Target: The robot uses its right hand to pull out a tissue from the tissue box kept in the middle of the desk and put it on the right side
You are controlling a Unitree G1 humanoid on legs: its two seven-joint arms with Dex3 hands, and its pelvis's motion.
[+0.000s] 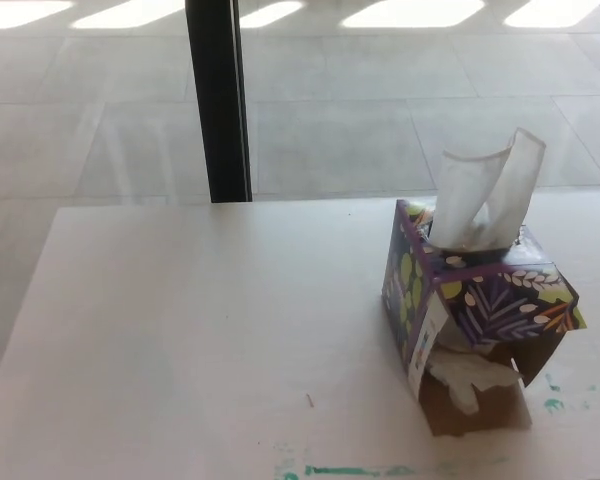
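A purple tissue box (450,295) with a leaf pattern stands on the white desk (200,340), right of the middle. A white tissue (485,195) sticks up from its top slot, curling to the right. The box's near side is torn open, and more crumpled tissue (470,378) shows through the brown cardboard gap. Neither of my hands shows in the head view.
A black vertical post (218,100) rises behind the desk's far edge. Beyond it lies a grey tiled floor (380,120) with bright light patches. Green paint marks (350,470) streak the desk's near edge, and a small reddish speck (309,400) lies nearby.
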